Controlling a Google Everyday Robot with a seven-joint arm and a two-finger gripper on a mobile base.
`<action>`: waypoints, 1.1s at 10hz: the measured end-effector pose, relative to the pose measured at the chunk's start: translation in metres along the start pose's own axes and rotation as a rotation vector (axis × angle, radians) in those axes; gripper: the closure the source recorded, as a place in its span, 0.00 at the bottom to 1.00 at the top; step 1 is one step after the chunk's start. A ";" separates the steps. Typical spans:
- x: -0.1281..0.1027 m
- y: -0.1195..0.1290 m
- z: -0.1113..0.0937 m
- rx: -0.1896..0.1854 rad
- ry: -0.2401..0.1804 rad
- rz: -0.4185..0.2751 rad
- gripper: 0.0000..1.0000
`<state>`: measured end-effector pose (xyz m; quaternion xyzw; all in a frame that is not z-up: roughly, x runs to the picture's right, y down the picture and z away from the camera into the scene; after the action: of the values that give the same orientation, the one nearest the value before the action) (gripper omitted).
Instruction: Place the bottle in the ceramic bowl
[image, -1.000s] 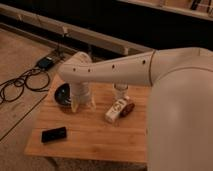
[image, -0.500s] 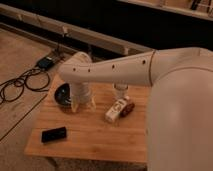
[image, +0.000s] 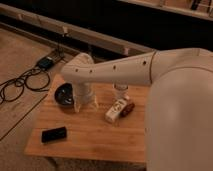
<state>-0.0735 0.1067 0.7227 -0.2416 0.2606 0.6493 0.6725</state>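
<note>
The small whitish bottle (image: 116, 110) lies on its side on the wooden table (image: 95, 140), right of centre. The dark glossy ceramic bowl (image: 63, 95) sits at the table's back left. My gripper (image: 84, 103) hangs down from the big white arm (image: 125, 72), just right of the bowl and left of the bottle, well above the table. It partly hides the bowl's right rim. The gripper and the bottle are apart.
A clear cup (image: 120, 91) stands behind the bottle. A small brown object (image: 128, 108) lies against the bottle's right side. A flat black rectangle (image: 54, 134) lies near the front left corner. Black cables (image: 20, 82) lie on the floor to the left.
</note>
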 end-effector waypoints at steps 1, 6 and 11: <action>-0.006 -0.014 0.007 0.024 -0.003 0.029 0.35; -0.050 -0.079 0.045 0.090 -0.039 0.221 0.35; -0.072 -0.114 0.080 0.027 -0.067 0.340 0.35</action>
<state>0.0421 0.1014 0.8281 -0.1635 0.2839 0.7576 0.5645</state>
